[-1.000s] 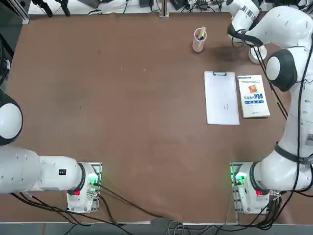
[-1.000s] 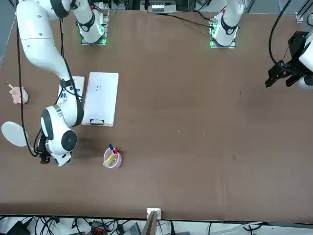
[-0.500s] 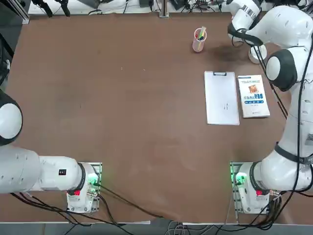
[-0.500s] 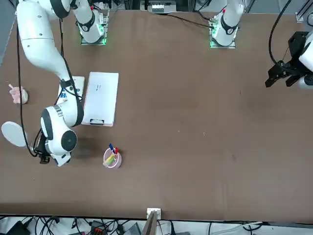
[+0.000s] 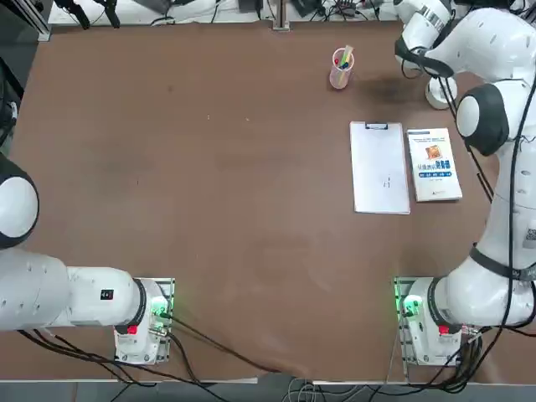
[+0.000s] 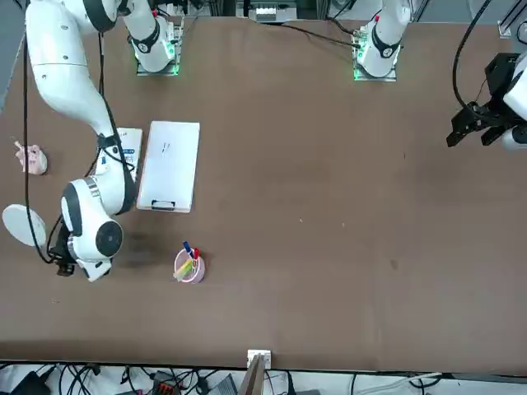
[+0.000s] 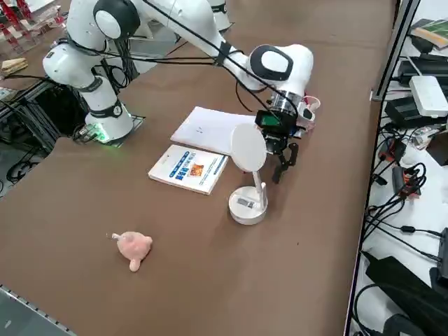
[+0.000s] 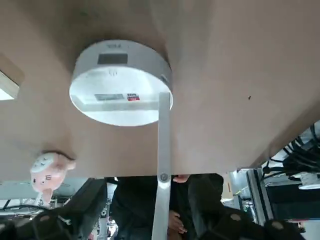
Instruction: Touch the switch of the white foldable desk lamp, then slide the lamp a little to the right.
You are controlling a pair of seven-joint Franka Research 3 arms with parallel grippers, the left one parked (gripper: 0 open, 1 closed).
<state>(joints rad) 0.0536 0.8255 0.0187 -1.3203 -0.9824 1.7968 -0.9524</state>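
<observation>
the right gripper [image 7: 285, 162] is held low over the far right part of the table, close to the lamp, with its two fingers spread wide. nothing is seen pinched between them. in the wrist view the thin stem of the white foldable desk lamp [image 7: 248, 205] is seen running through the space between the fingers; whether it is touched cannot be told. the lamp is stood upright on its round disc base, beyond the book, with its flat oval head raised on the jointed stem. the switch cannot be made out with certainty.

to the left of the lamp, at the far side of the table, the pink pen cup [image 5: 340, 77] is placed upright, apart from it. several pens and markers [image 6: 191, 262] are held in the cup, with blue, red, yellow and green to be seen among them.

on the brown tabletop [image 5: 209, 184], a white clipboard [image 5: 379, 172] is laid flat, its clip turned to the far side. just to its right a white book [image 5: 433, 167] is laid, its cover printed with blue lettering and an orange picture. a small pink pig toy [image 7: 134, 248] is set nearer the table's right side, well apart from the lamp.

past the table, dark cables [image 7: 399, 196] are strewn over a white surface. a person in dark clothing is seen in the wrist view, with a hand [image 8: 176, 223] held low in front.
</observation>
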